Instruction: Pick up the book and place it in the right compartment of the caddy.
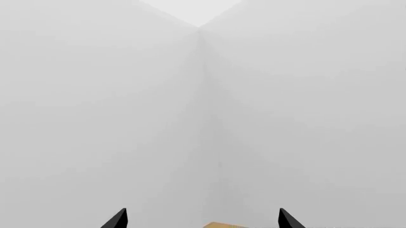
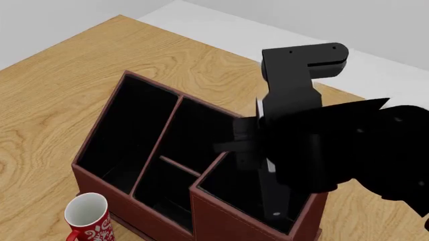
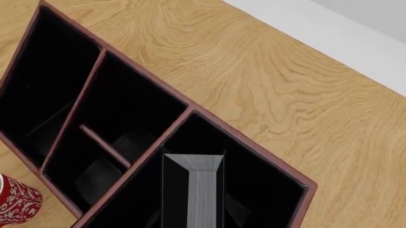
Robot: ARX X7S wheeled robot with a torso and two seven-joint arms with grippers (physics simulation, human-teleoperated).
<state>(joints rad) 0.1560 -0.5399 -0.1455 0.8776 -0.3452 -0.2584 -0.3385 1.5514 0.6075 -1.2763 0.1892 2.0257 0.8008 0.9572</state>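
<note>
**Book upright over the tall section, straight below my right hand**

The book [image 3: 193,190] stands on end in my right hand [image 2: 268,145], its long axis close to vertical, page edges facing up toward the wrist camera. Its lower end is still above the right compartment [image 2: 228,183] of the caddy [image 2: 134,201], between the divider wall and the outer wall. I judge it to be hanging there, not yet resting on the floor, with its bottom end showing against the black lining.

The hand is clamped on the book, with the arm's bulk covering the fingers in the head view, so I read the grip from how the book hangs rather than from the fingers themselves.

What matters next is simply down: the compartment lies directly under the book, so I expect a straight drop and release should finish it.

My left hand [image 1: 201,221] is apart and holding nothing, facing a bare wall, well away. A red mug [image 2: 88,218] stands by the caddy's near corner on the tabletop [image 2: 54,100].
</note>
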